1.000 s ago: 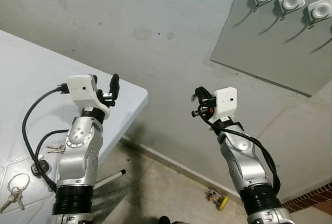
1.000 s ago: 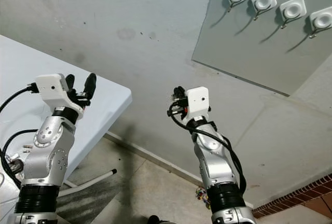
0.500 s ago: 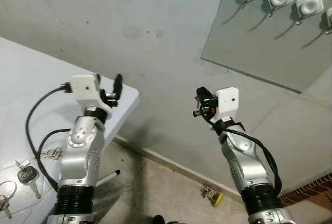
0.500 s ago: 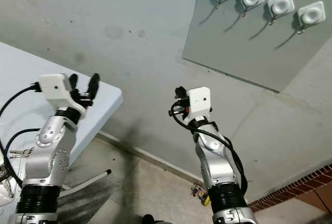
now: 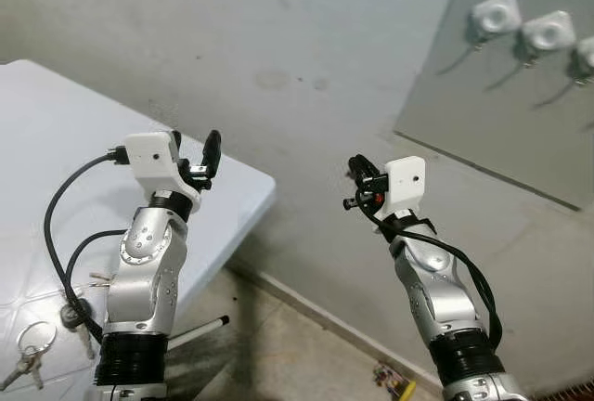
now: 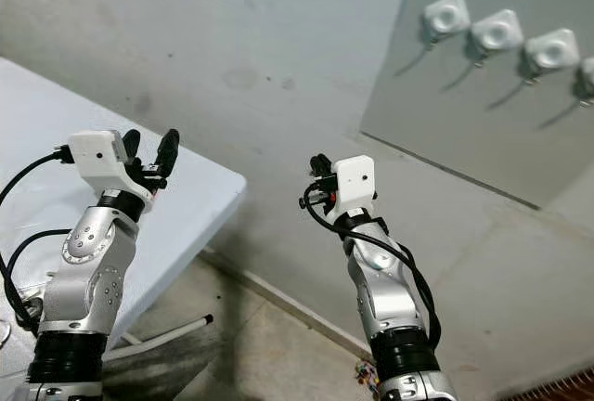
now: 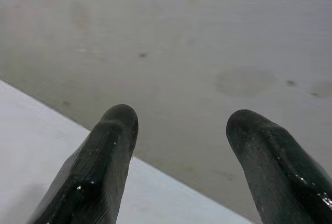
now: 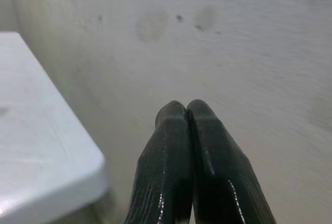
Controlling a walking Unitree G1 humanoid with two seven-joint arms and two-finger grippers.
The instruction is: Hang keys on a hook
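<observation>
Keys (image 5: 26, 360) flat on white table (image 5: 56, 169), near its front edge; hooks (image 6: 497, 32) high on grey wall panel, well apart.
Left gripper (image 7: 179, 130) raised over table corner, fingers spread; right gripper (image 8: 188, 111) raised toward wall, fingers pressed together, empty.

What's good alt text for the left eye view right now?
Both silver arms are raised before a grey wall, neither holding anything: the left gripper open above the white table, the right gripper shut in mid-air. Keys lie on the table by the left arm's base; white hooks sit on a wall panel, upper right.
</observation>
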